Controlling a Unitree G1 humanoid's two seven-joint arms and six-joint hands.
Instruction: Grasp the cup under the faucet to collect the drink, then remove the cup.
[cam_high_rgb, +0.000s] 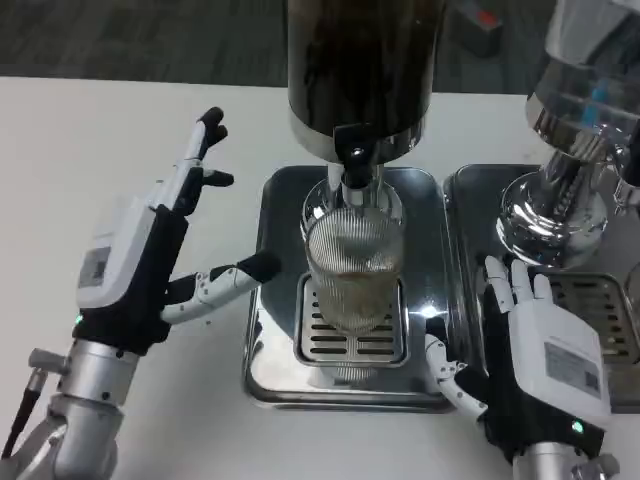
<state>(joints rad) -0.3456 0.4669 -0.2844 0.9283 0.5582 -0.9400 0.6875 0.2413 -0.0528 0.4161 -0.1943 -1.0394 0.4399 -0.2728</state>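
A clear ribbed glass cup (352, 262) stands upright on the slotted drain grate (350, 335) of a steel drip tray (272, 300), directly under the black faucet (355, 168) of a dark drink dispenser (360, 70). My left hand (160, 250) hovers to the left of the cup, fingers spread, thumb tip near the tray's left edge, holding nothing. My right hand (535, 355) sits to the right of the tray, fingers up and apart, not touching the cup.
A second shiny dispenser (570, 150) stands on its own steel tray (600, 310) at the right, close behind my right hand. White table stretches to the left of the left hand and along the front edge.
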